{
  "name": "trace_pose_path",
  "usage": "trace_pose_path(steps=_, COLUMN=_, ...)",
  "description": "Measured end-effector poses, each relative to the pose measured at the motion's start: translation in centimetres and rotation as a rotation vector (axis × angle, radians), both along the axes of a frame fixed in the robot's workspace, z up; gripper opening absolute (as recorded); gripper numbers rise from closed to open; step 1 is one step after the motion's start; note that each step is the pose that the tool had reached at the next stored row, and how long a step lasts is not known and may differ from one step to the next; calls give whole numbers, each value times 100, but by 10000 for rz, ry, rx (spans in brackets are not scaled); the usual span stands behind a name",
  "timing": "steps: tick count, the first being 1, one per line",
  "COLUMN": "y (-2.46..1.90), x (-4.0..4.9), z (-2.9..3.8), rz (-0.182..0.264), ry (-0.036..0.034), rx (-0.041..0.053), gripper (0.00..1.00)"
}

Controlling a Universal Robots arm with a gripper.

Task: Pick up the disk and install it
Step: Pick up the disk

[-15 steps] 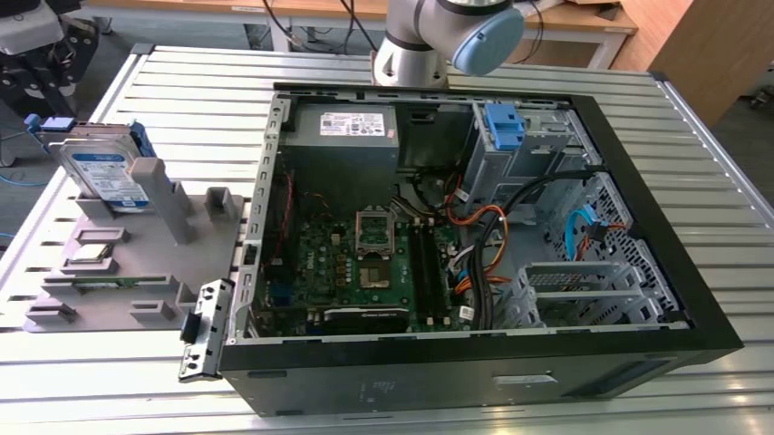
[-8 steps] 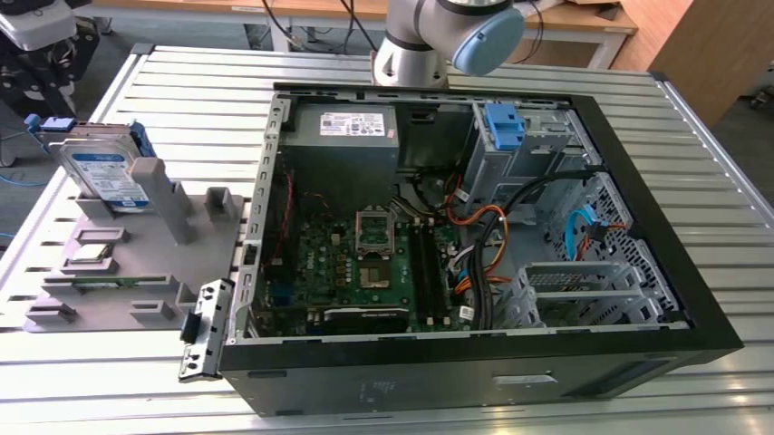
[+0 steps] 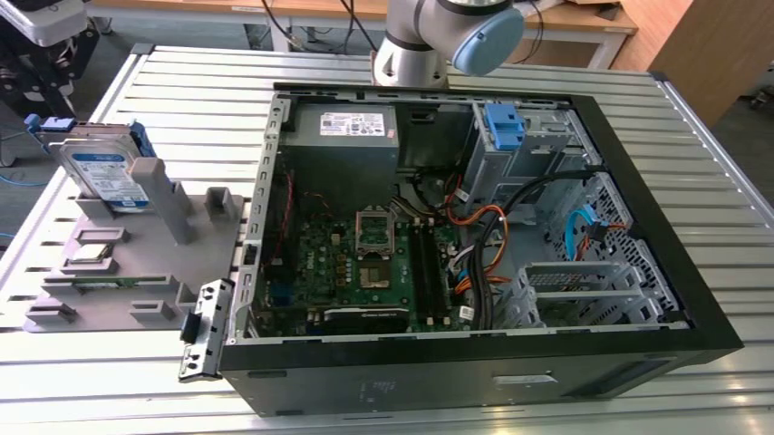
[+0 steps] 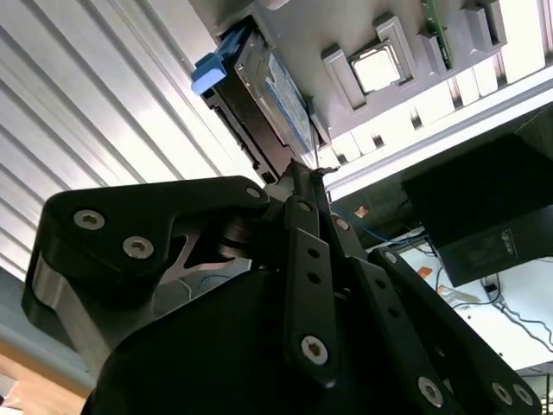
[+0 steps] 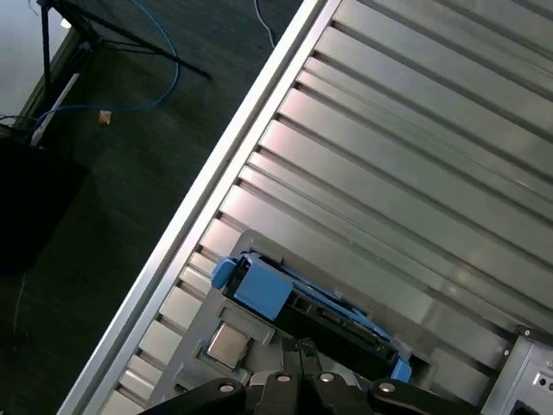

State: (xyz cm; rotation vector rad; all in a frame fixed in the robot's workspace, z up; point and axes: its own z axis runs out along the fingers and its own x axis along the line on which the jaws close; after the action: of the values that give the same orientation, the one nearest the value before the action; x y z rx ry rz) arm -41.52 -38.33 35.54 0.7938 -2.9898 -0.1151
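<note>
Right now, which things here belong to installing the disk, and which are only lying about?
For the job: disk, upright in the grey holder; open computer case; pincer, near the disk.
Just lying about: chip on the holder; bare blue bracket inside the case.

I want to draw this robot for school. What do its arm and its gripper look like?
The arm is made of smooth, rounded silver-grey tubes, with a round light-blue cap on one joint. The gripper is matte black. It is built from flat, angular link bars hinged together, and they are dotted with round silver screw heads.
</note>
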Motion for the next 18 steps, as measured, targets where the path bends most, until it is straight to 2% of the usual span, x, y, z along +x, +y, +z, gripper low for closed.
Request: trace_pose_path(steps=18, y=0, x=0, z=-6, rz=2758, ry=-1, rx=101, gripper=11)
